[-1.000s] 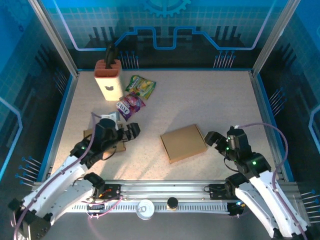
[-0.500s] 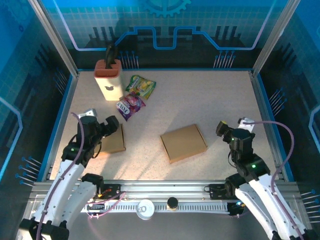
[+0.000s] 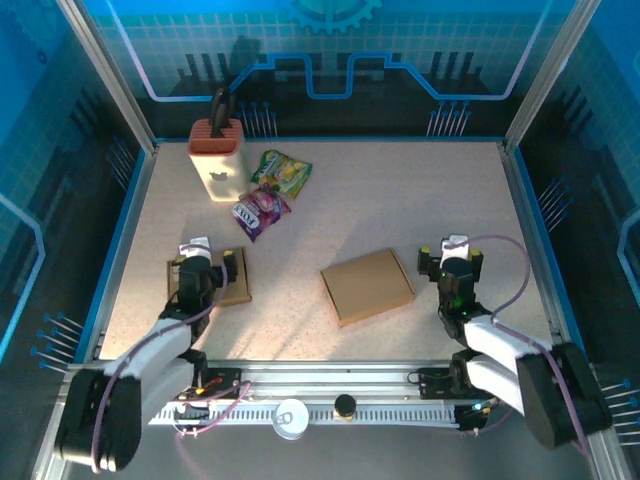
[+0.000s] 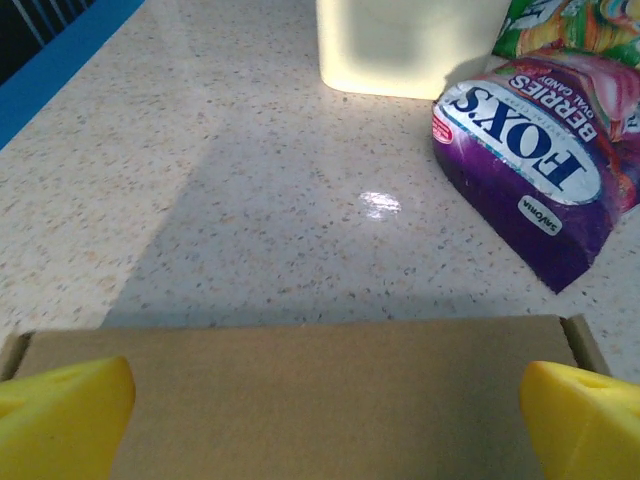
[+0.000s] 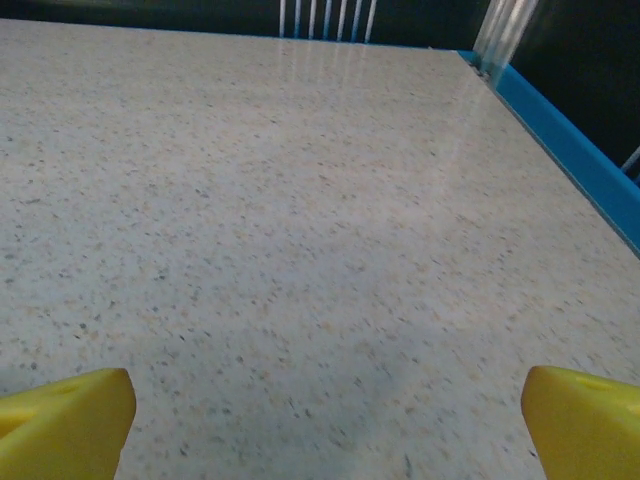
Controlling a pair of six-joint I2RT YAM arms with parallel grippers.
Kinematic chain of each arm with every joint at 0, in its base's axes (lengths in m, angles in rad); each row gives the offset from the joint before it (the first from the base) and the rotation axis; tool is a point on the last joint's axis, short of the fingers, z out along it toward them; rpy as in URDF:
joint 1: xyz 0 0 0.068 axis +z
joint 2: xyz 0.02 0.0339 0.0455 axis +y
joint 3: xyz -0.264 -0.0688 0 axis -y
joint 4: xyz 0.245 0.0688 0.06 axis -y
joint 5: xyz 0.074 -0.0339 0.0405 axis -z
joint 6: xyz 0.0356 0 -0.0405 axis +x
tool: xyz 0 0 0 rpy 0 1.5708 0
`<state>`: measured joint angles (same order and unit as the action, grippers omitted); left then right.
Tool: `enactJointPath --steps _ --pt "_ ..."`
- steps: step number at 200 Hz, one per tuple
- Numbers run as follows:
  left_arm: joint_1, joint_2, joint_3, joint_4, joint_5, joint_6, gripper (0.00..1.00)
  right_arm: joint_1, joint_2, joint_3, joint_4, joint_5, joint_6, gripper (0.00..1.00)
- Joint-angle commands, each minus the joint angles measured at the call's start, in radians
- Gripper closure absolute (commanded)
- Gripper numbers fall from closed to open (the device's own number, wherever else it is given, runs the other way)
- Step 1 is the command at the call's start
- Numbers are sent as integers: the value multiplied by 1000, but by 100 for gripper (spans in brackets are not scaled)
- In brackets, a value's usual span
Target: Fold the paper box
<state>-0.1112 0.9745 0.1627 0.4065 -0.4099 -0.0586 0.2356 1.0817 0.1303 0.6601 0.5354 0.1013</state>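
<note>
Left hand [image 4: 325, 405]: drawn back to the left from a reach out to the right a second ago. It is still moving over a brown cardboard piece [image 4: 300, 350], fingers spread wide, grasping nothing.

Paper box [image 3: 367, 286]: lies closed and flat at the middle of the worktop [image 3: 400, 200], on the same spot as a second ago. It is well apart from the left hand but close to the right one.

Right hand [image 5: 325, 412]: moved slightly forward, still near the box's right edge. It is released, with bare worktop between its fingers.

Reading: both hands empty while the box lies shut suggests the fold is done, or very nearly so.

Writing:
- Cream container [image 3: 217, 172], far left: no readable label.
- Purple bag [image 4: 530, 170], seen upside down from the left wrist: "FOX'S" and "BERRIES". A small oval badge seems to read "savona".
- Green bag [image 3: 283, 172], just behind the purple one: print too small to read.
</note>
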Motion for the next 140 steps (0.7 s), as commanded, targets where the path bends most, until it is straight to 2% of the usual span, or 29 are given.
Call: enactJointPath --steps 1,14,24,39,46,54,67,75,85,97,119,140 --pt "20 131 32 331 92 73 1 -24 149 4 402 -92 -62 0" --pt "25 236 24 499 96 72 1 -23 235 22 495 -111 -140 0" --pt "33 324 16 651 109 73 1 -42 302 23 556 -126 -138 0" --pt "40 466 16 817 130 65 1 -83 462 2 763 -165 -113 0" --pt "42 550 18 877 136 61 1 -85 447 18 714 -223 -131 0" --pt "42 659 24 999 123 76 1 -78 430 28 664 -232 -136 0" --pt "50 569 72 773 129 48 1 -88 475 17 733 -256 -137 0" --pt "67 578 97 745 140 35 1 -99 517 23 764 -277 -131 0" --pt "92 595 123 729 176 23 1 -96 508 52 713 -255 -135 0" --pt "113 574 170 598 210 0 1 -100 482 91 606 -233 -118 0" --pt "111 580 188 578 235 12 1 -102 466 170 434 -205 -105 0" --pt "112 583 182 592 225 13 1 -104 466 216 346 -208 -101 0"
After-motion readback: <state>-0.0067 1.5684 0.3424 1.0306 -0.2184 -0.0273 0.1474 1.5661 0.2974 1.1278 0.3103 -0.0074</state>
